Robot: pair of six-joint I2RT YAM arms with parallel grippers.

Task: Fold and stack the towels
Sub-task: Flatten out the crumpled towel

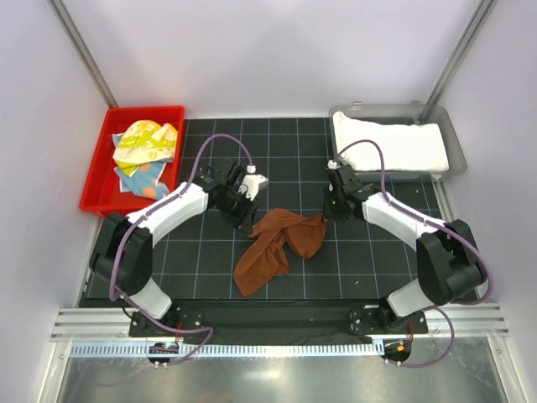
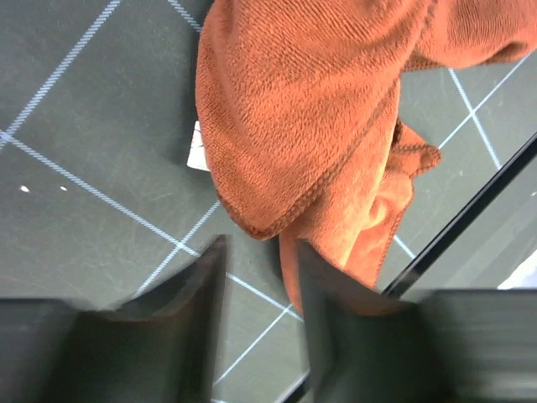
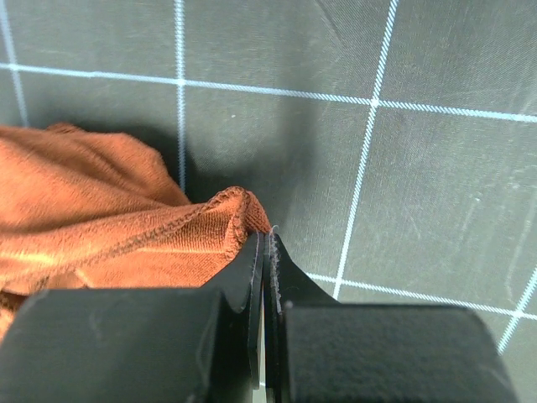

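A rust-brown towel [image 1: 273, 243] lies crumpled on the middle of the black grid mat. My right gripper [image 1: 327, 214] is shut on its right corner, which meets the tips of the closed jaws [image 3: 266, 235] in the right wrist view. My left gripper [image 1: 243, 220] hovers at the towel's upper left. Its jaws [image 2: 260, 248] stand open with bare mat between them, and a hemmed fold of the towel [image 2: 302, 109] lies below the right finger. A white towel [image 1: 390, 144] lies folded in the grey tray. The yellow towel [image 1: 147, 141] and the light blue towel [image 1: 143, 178] sit bunched in the red bin.
The red bin [image 1: 96, 189] stands at the back left and the grey tray [image 1: 457, 155] at the back right. A small white label [image 2: 197, 155] pokes out from the rust-brown towel's edge. White walls close in on both sides.
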